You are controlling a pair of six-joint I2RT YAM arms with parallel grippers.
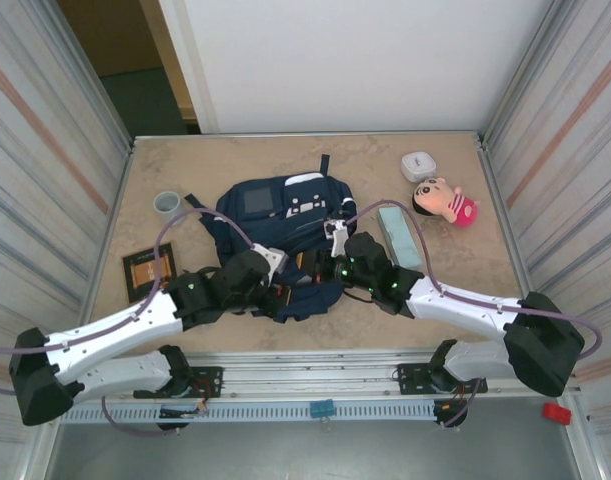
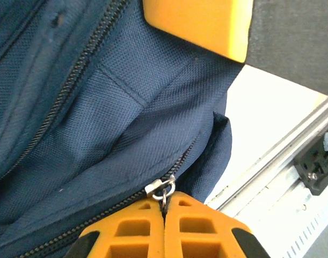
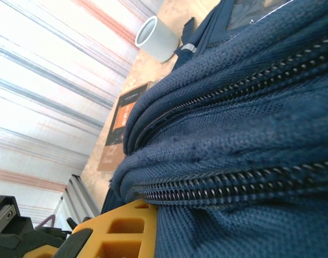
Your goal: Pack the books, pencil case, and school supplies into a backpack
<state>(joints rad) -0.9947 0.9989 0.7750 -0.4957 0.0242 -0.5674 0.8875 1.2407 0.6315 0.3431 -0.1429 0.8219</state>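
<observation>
Navy backpack [image 1: 280, 215] flat at the centre of the tan table [image 1: 465, 290], zip tracks running across its fabric. Pale teal pencil case [image 1: 398, 236] just beside it at 3 o'clock, lying on the table, outside the bag. At the bag's 6 o'clock edge, left gripper [image 2: 164, 208], jaws pressed together on the small metal zipper pull [image 2: 162, 189]. Right gripper [image 1: 320, 262] over the bag's 4 o'clock side, one yellow finger [image 3: 126, 231] against the fabric; jaws nearly closed. Further out: grey cup [image 1: 166, 202] at 10 o'clock, dark book [image 1: 148, 271] at 8 o'clock, pink-clothed doll [image 1: 447, 200] at 2 o'clock, small white case [image 1: 418, 165] beyond it.
</observation>
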